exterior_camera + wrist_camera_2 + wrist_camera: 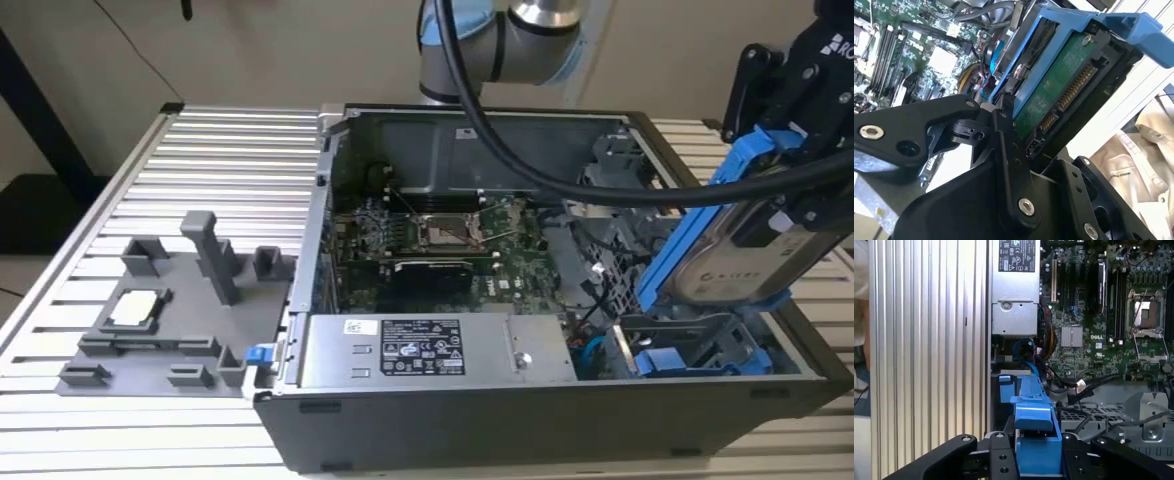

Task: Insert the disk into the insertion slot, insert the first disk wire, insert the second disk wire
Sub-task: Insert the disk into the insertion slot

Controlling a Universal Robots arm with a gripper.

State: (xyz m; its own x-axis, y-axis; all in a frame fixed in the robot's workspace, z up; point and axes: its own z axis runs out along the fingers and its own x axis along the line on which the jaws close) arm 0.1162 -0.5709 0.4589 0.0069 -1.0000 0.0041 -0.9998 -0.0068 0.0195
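**Q:** What sits nearest in the exterior view?

**A:** The dark front wall of the open computer case (534, 430). Just behind it is a silver power-supply box (407, 350) with a white label. On the exterior view's left, a grey fixture (174, 300) rests on the slatted table (80, 440).

**Q:** And where is the disk?

**A:** The disk (731, 262), silver in its bright blue carrier, hangs steeply tilted over the case's corner on the exterior view's right. It is above a bay (694, 355) with blue fittings and is not seated in it. Whether its lower end touches the bay cannot be told.

**Q:** Who has hold of it?

**A:** The black gripper (1038, 457). In the first wrist view its jaws are closed onto the blue carrier, one on each side. The second wrist view shows the disk's green underside and its connector row facing the camera.

**Q:** What lies farther back?

**A:** The green motherboard (441, 240) covers the case floor beyond the power-supply box. Past the far wall stand the grey and blue joints of the arm (501, 35).
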